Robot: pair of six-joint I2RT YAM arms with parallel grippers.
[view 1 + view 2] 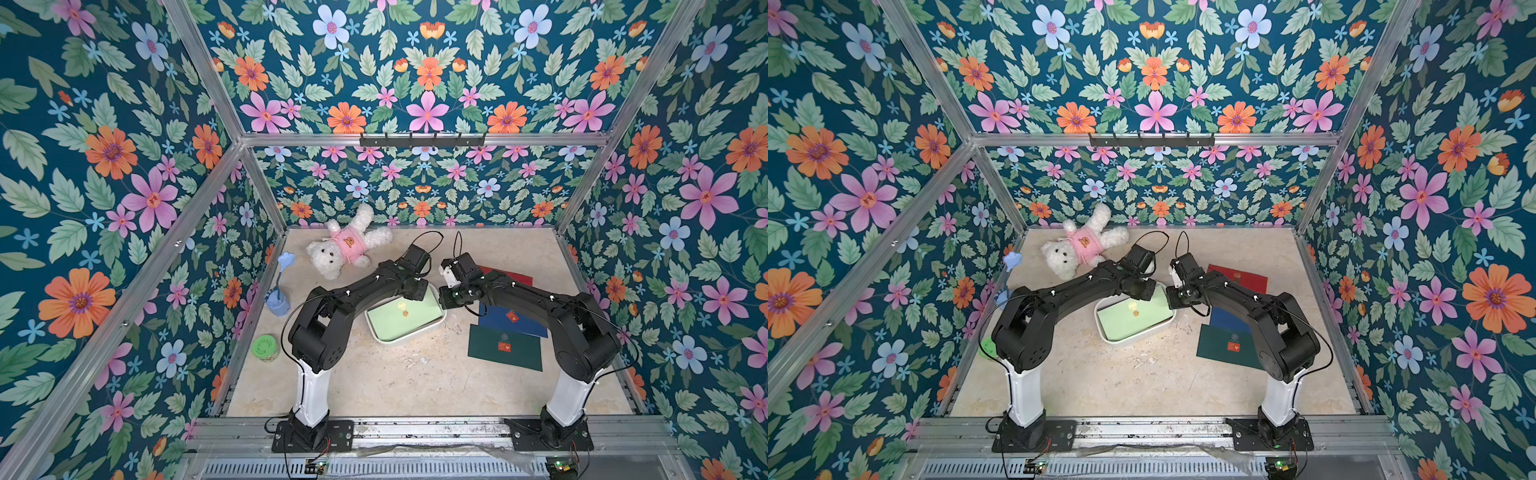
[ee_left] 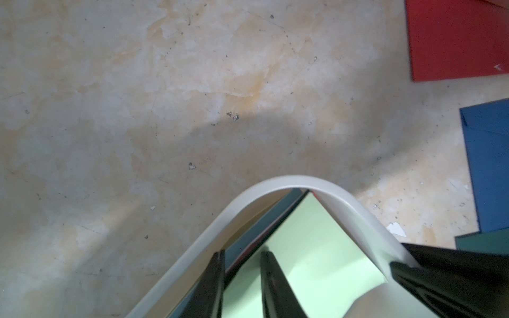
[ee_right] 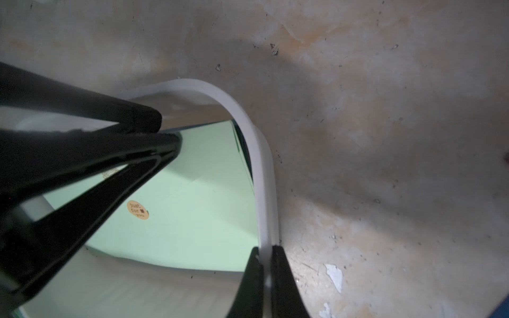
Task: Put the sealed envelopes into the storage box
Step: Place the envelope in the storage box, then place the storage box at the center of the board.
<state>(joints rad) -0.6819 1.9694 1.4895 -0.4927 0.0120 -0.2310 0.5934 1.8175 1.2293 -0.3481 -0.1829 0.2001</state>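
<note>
The right gripper [image 3: 266,249] sits closest to the lens, its two black fingers [image 3: 283,280] clamped on the wall of the storage box [image 3: 263,170], one inside and one outside. Just beside it, the left gripper [image 2: 243,253] reaches into the same end of the box with jaws slightly parted; whether they pinch anything cannot be told. Below that gripper a light green envelope [image 1: 397,320] lies on top in the box, with edges of darker envelopes [image 2: 256,230] beneath it. Outboard of the right gripper, on the table [image 1: 415,382] under its arm, lie the dark green envelope [image 1: 505,357], navy envelope [image 1: 528,328] and red envelope [image 1: 513,277]. A round tan sticker [image 3: 137,209] seals the light green one.
</note>
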